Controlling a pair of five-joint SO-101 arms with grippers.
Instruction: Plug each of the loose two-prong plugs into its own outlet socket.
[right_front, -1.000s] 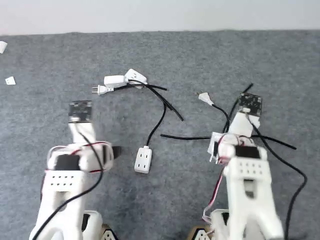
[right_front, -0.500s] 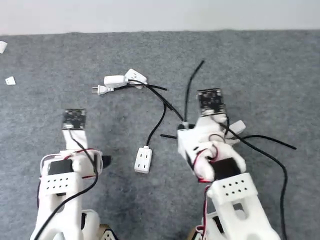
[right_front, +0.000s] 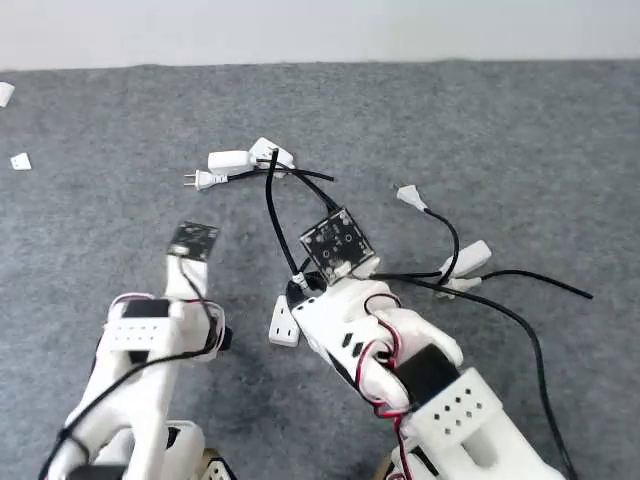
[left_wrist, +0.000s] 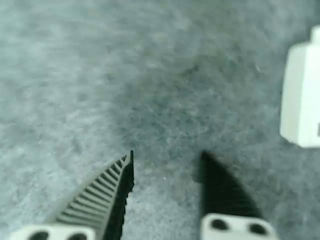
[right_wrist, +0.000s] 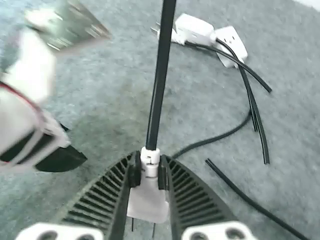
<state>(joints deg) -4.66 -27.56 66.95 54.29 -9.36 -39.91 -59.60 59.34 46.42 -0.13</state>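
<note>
My right gripper (right_wrist: 148, 161) is shut on a white two-prong plug (right_wrist: 147, 198), prongs pointing down, its black cord (right_wrist: 160, 75) rising away. In the high view this gripper (right_front: 298, 289) hangs just over a white outlet block (right_front: 281, 328) at the table's middle. My left gripper (left_wrist: 167, 162) is open over bare carpet, with that outlet block (left_wrist: 301, 95) off to one side. From above, the left gripper (right_front: 222, 338) sits just left of the block. A second loose plug (right_front: 409, 196) lies at the right, close to another outlet (right_front: 470, 257).
At the back lie two white pieces (right_front: 250, 157) and a pronged plug (right_front: 203, 180) with tangled black cords (right_front: 325, 205). More cord (right_front: 540, 283) trails right. Grey carpet (right_front: 90, 230) covers the table. Small white scraps (right_front: 20, 161) lie far left.
My right arm swung from the table's right side to the middle, carrying the plug and its cord over the outlet block. My left arm turned right toward the block.
</note>
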